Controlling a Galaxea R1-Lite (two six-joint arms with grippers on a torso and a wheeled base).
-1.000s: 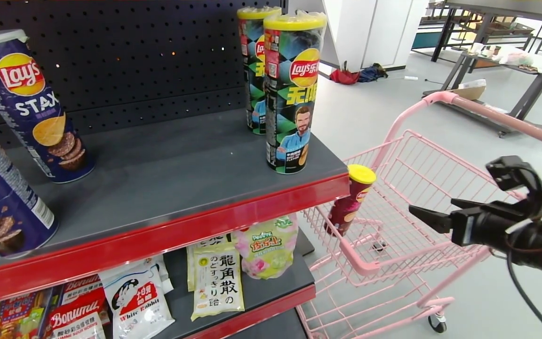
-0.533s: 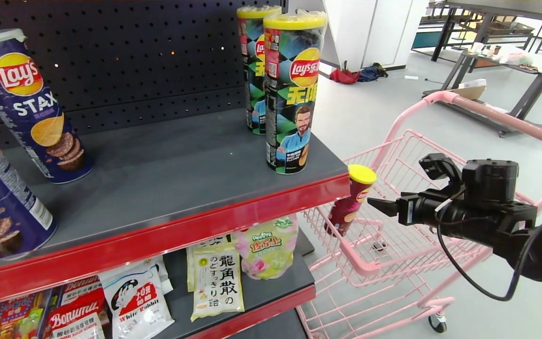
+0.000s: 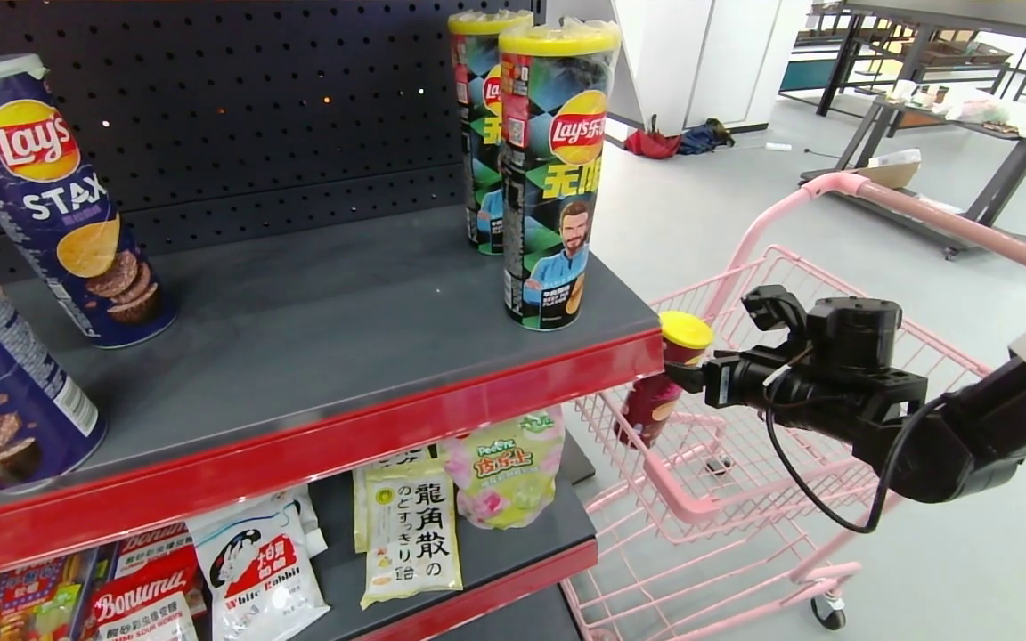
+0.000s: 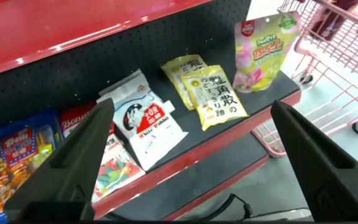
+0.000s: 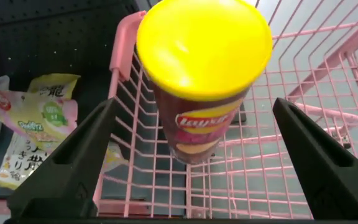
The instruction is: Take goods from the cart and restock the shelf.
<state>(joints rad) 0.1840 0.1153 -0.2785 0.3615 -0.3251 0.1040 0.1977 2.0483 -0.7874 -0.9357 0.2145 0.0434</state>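
Note:
A dark red chips can [image 3: 653,396] with a yellow lid [image 3: 686,329] leans upright in the near-left corner of the pink cart [image 3: 798,294], right beside the shelf's end. My right gripper [image 3: 709,336] is at the can's top, open. In the right wrist view the can [image 5: 202,134] shows lid-first between the spread fingers [image 5: 73,168] of that gripper [image 5: 192,104]; no finger touches it. My left gripper [image 4: 191,106] is open and holds nothing, facing the lower shelf's candy bags [image 4: 213,93].
The grey top shelf [image 3: 317,320] with a red front edge holds two green-black cans [image 3: 553,178] at its right end and two blue cans [image 3: 59,196] at its left, with bare room between. Snack bags [image 3: 411,534] lie on the lower shelf. Tables stand far behind the cart.
My right arm has swung left across the cart, bringing its open gripper from the cart's right side down to the dark red can's top. The can and shelf goods have not moved.

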